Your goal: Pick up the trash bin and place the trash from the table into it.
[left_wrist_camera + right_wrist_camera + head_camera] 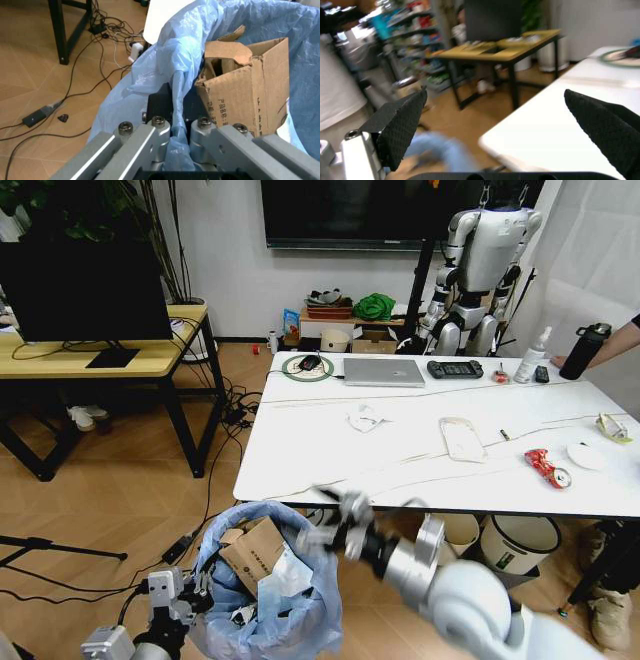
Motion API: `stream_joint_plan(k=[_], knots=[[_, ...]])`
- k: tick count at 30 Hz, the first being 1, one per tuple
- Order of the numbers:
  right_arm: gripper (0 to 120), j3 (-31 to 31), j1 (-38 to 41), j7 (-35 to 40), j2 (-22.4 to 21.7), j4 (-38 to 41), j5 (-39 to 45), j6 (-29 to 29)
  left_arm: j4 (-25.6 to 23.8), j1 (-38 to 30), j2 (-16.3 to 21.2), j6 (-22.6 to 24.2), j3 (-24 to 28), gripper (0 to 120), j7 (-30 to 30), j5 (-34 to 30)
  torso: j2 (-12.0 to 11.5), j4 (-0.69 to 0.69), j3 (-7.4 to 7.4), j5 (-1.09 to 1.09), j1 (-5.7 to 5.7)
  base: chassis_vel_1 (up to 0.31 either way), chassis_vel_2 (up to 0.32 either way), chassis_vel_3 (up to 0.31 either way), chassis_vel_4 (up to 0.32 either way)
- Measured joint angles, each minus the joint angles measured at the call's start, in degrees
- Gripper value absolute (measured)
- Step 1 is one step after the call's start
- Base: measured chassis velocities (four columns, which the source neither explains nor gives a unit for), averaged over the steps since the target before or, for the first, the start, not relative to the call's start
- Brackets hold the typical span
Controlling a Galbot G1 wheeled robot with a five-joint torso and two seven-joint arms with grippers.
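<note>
The trash bin [262, 605], lined with a crinkled light-blue bag, hangs low in front of the table [330, 465]. It holds a brown cardboard piece [254, 551] and white paper [290, 573]. My left gripper [197, 597] is shut on its left rim; in the left wrist view the fingers [159, 129] pinch the bag [175, 75] beside the cardboard [250, 97]. My right gripper [335, 527] hovers open and blurred over the bin's far rim, its pads [402, 127] wide apart with nothing between. On the table lie crumpled paper [366, 418], a clear wrapper [462, 438], a crushed red can [547, 467] and a white lid [586, 456].
A laptop [384, 371], a handheld console [455, 369], a spray bottle [533, 357] and a black bottle [585, 351] line the table's far edge. Other bins [520, 545] stand under the table. A yellow desk [100, 358] stands left, with cables on the floor.
</note>
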Motion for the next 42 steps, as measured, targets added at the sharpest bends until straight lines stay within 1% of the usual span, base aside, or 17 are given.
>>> stream_joint_plan(k=[1,3,8,9,10,11,13,14,16,19,20,25,29,35,38,41,42], knots=[[100,0.0,0.0,0.0,0.0,0.0,0.0,0.0,0.0,0.0,0.0,0.0,0.0,0,0.0,0.0,0.0,0.0,0.0,0.0,0.0,0.0,0.0,0.0,0.0],[100,1.8,5.0,3.6,2.4,-5.6,1.3,-1.7,0.0,0.1,-0.1,0.0,0.0,0,0.0,0.1,0.0,0.0,0.0,0.01,0.0,0.0,0.0,0.0,0.0],[100,3.6,15.7,8.4,8.5,-19.3,2.9,-4.5,-0.4,0.2,-0.7,-0.1,-0.4,0,0.1,0.1,0.0,0.0,0.01,0.01,0.0,0.0,0.0,0.0,0.0],[100,3.6,15.7,8.4,8.5,-19.3,2.9,-4.5,-0.4,0.2,-0.7,-0.1,-0.4,0,0.1,0.1,0.0,0.0,0.01,0.01,0.0,0.0,0.0,0.0,0.0],[100,3.8,17.7,8.8,9.8,-22.0,2.9,-5.0,-0.5,0.2,-0.8,-0.1,-0.5,0,0.1,0.1,0.0,0.0,0.01,-0.03,0.0,0.0,0.0,0.0,0.0],[100,3.7,20.9,9.1,12.5,-27.7,2.5,-5.6,-0.5,0.3,-1.0,-0.1,-0.6,0,0.1,0.1,0.0,0.0,0.01,0.0,0.0,0.0,0.0,0.0,0.0],[100,3.4,24.7,8.8,15.8,-35.8,0.7,-5.6,-0.7,0.5,-1.2,-0.1,-0.8,0,0.1,0.1,0.0,0.02,0.01,0.01,0.01,0.0,0.0,0.0,0.0],[100,3.4,24.7,8.8,15.8,-35.8,0.7,-5.6,-0.7,0.5,-1.2,-0.1,-0.8,0,0.1,0.1,0.0,0.02,0.01,0.01,0.01,0.0,0.0,0.0,0.0],[100,3.1,27.8,7.8,18.6,-43.0,-1.4,-5.6,-0.9,0.8,-1.5,-0.1,-1.1,0,0.1,0.1,0.0,0.02,0.01,0.0,0.01,0.0,0.0,0.0,0.0],[100,3.1,30.5,6.8,20.8,-50.1,-4.8,-5.3,-1.3,1.1,-2.1,-0.2,-1.4,0,0.1,0.2,0.0,0.02,0.01,0.0,0.01,0.0,0.0,0.0,0.0],[100,3.1,30.5,6.8,20.8,-50.1,-4.8,-5.3,-1.3,1.1,-2.1,-0.2,-1.4,0,0.1,0.2,0.0,0.02,0.01,0.0,0.01,0.0,0.0,0.0,0.0],[100,3.2,32.6,6.3,21.9,-59.9,-10.9,-4.4,-1.5,1.3,-3.2,-0.3,-1.3,0,0.3,0.8,0.0,-0.02,0.0,0.01,0.0,0.0,0.0,0.0,0.0],[100,4.2,33.7,6.0,22.5,-64.0,-12.4,-3.8,-1.5,1.5,-3.4,-0.4,-1.3,0,0.3,0.9,0.0,-0.01,0.0,0.01,0.0,0.0,0.0,0.0,0.0],[99,4.9,35.3,5.3,23.1,-67.3,-12.6,-3.6,-1.6,1.6,-3.7,-0.4,-1.2,0,0.4,1.1,0.0,0.0,0.0,0.0,-0.01,0.0,0.0,0.0,0.0],[88,4.7,35.5,5.1,23.1,-68.1,-12.5,-3.6,-1.6,1.7,-3.8,-0.5,-1.2,0,0.4,1.3,0.0,0.0,0.0,0.01,-0.01,0.0,0.0,0.0,0.0],[84,4.7,35.5,5.1,23.1,-68.1,-12.5,-3.6,-1.7,1.7,-3.8,-0.6,-1.2,0,0.4,1.3,0.0,0.0,0.0,0.01,-0.01,0.0,0.0,0.0,0.0],[75,4.6,35.2,5.1,23.0,-68.1,-12.4,-3.6,-1.7,1.7,-3.8,-0.6,-1.2,0,0.5,1.3,0.0,0.0,-0.01,0.0,-0.01,0.0,0.0,0.0,0.0]])
